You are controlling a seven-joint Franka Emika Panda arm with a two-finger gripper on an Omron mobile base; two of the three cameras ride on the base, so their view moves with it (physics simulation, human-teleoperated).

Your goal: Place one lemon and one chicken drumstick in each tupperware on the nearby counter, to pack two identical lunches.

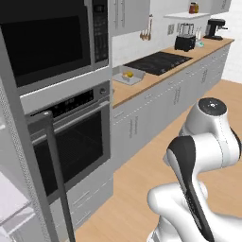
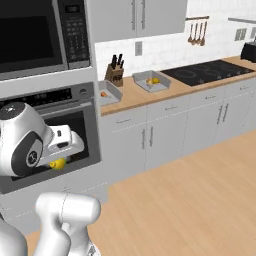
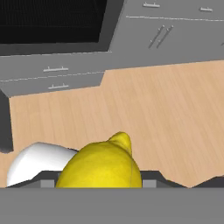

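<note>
My gripper [image 2: 59, 160] hangs low in front of the oven, shut on a yellow lemon [image 3: 99, 168] that fills the bottom of the hand view; its fingertips are hidden behind the fruit. The same lemon [image 2: 57, 164] peeks out under the white hand. On the counter [image 2: 131, 97] stand two grey tupperware trays. The left tupperware [image 2: 111, 93] holds a small orange piece too small to name. The right tupperware [image 2: 148, 75] holds something yellow; the same tupperware [image 1: 133, 77] lies near the cooktop. I cannot make out a chicken drumstick for certain.
The wall oven [image 1: 75, 137] and microwave [image 1: 47, 42] rise at the left. A black cooktop [image 1: 158, 62] lies past the trays, and a knife block [image 2: 115, 74] stands at the wall. A toaster [image 1: 185, 42] and coffee machine [image 1: 215, 29] stand far back. Wooden floor [image 2: 190, 190] spreads below.
</note>
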